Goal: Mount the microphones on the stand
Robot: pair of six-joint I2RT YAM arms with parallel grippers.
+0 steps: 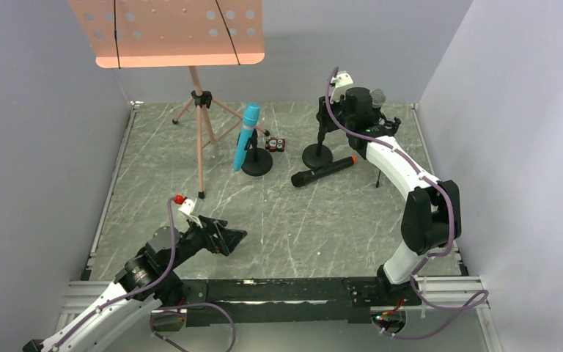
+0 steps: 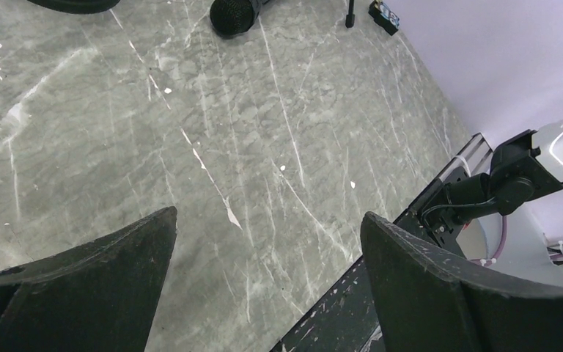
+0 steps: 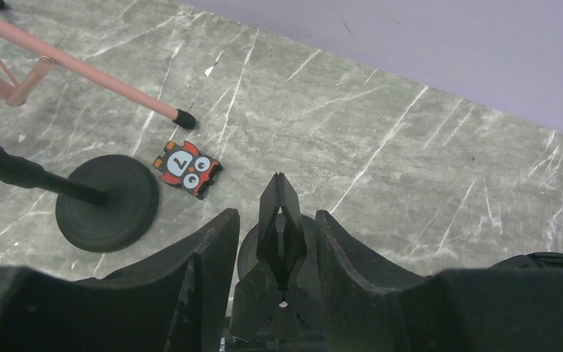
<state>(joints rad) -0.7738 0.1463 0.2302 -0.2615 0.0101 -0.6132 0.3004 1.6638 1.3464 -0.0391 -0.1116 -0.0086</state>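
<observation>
From the top external view, a grey marble-patterned desk [image 1: 300, 220] is seen with a salmon-pink perforated music stand on a tripod [image 1: 167, 29] at its far left. The bright blue stick microphone [image 1: 247, 136] is held tilted in a black round-based microphone stand [image 1: 256, 165] near the middle of the far side. A small red-and-black owl-faced tile [image 1: 276, 144] lies just beside that base. The black microphone with an orange end [image 1: 322, 172] is laid flat on the desk, close to a second black round-based stand [image 1: 317, 155]. The black microphone with a silver mesh head [image 1: 376, 96] is seen raised at the far right, right against the right end effector [image 1: 357, 110]. What carries it cannot be told. The left end effector [image 1: 233, 242] is kept low over the near left of the desk.

In the left wrist view, the left end effector [image 2: 267, 220] is shown wide open, with only bare desk [image 2: 117, 110] between its fingers. The black head of the lying microphone [image 2: 233, 15] is seen at the top edge.

In the right wrist view, the right end effector [image 3: 275, 227] is shown drawn in narrowly on either side of a black pointed clip [image 3: 278, 202]. Whether the clip is pressed cannot be told. The owl-faced tile [image 3: 188, 169] and a round stand base [image 3: 106, 202] are seen to the left.
</observation>
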